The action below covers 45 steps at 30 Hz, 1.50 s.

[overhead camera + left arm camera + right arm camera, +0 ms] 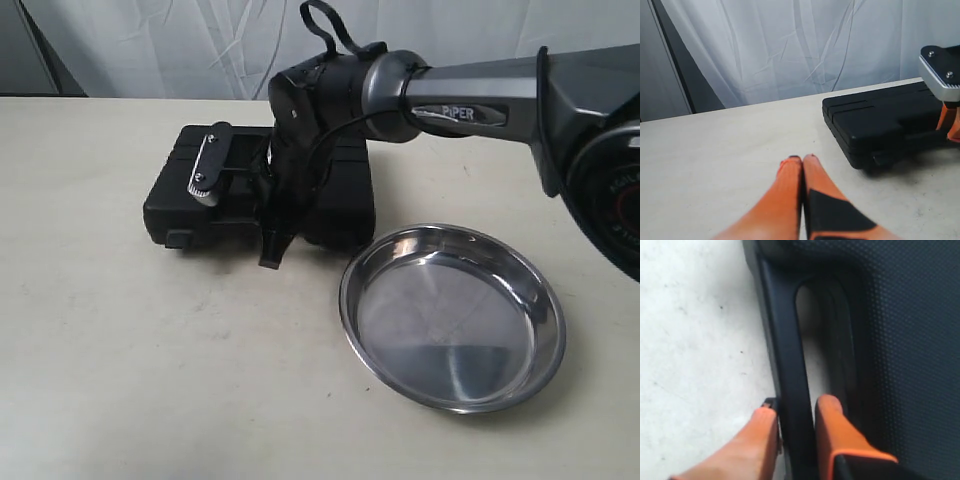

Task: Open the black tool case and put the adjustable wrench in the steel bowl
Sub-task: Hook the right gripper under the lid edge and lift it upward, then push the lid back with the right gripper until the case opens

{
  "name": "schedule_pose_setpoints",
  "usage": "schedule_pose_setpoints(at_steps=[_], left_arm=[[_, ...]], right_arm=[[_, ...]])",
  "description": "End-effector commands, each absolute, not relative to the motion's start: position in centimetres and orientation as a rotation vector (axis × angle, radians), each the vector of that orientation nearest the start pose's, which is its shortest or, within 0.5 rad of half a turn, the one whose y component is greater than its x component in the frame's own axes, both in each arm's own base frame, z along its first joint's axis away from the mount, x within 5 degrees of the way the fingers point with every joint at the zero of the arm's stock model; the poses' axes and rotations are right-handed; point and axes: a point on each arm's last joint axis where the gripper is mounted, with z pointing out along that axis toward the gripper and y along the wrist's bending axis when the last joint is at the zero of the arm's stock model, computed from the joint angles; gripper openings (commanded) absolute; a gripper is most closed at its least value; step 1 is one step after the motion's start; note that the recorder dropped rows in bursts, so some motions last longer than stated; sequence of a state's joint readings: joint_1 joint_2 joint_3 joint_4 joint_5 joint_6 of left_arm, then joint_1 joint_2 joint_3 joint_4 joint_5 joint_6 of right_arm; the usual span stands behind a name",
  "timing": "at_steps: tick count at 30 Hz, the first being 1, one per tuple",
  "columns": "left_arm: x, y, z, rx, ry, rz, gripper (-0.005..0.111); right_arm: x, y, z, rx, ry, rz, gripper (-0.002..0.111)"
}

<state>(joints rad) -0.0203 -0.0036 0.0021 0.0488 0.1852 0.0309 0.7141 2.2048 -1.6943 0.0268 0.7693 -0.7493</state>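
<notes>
The black tool case [185, 200] lies shut on the table, left of the steel bowl [450, 320], which holds nothing. My right gripper [270, 250] reaches over the case to its front edge. In the right wrist view this gripper [797, 412] is closing on the case's handle bar [787, 340], with one orange finger inside the handle slot and the other outside. My left gripper [802, 159] is shut with nothing in it, well above bare table, apart from the case [880, 120]. The adjustable wrench is out of view.
White curtains hang behind the table's far edge. The right arm's body [480, 100] spans the space above the bowl and case. Its silver camera plate [208, 165] juts over the case lid. Bare table [150, 350] lies in front of the case.
</notes>
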Motion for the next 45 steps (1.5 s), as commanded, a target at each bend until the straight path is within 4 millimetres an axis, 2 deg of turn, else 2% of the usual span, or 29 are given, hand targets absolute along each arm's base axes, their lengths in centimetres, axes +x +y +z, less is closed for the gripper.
schedule_pose_setpoints(at_steps=[1, 8, 17, 20, 22, 33, 40, 45], left_arm=[[5.6, 0.0, 19.7, 0.075, 1.661, 0.049, 0.0], [5.6, 0.0, 19.7, 0.075, 1.661, 0.049, 0.0], [5.6, 0.0, 19.7, 0.075, 1.661, 0.049, 0.0], [5.6, 0.0, 19.7, 0.075, 1.661, 0.049, 0.0], [5.6, 0.0, 19.7, 0.075, 1.661, 0.049, 0.0], [5.6, 0.0, 19.7, 0.075, 1.661, 0.049, 0.0], [5.6, 0.0, 19.7, 0.075, 1.661, 0.049, 0.0], [5.6, 0.0, 19.7, 0.075, 1.661, 0.049, 0.0]], right_arm=[[35.1, 31.2, 18.3, -1.716, 2.079, 0.123, 0.001], [34.5, 32.2, 17.9, -1.599, 2.165, 0.329, 0.001], [34.4, 32.8, 15.0, -1.552, 2.262, 0.443, 0.001], [34.5, 32.8, 15.1, -1.565, 2.253, 0.423, 0.001], [34.5, 32.7, 15.7, -1.563, 2.237, 0.415, 0.001], [33.9, 32.5, 22.6, -1.469, 2.066, 0.448, -0.001], [32.8, 32.8, 25.3, -1.381, 2.053, 0.628, -0.001], [32.6, 32.3, 27.2, -1.349, 2.013, 0.625, -0.001]])
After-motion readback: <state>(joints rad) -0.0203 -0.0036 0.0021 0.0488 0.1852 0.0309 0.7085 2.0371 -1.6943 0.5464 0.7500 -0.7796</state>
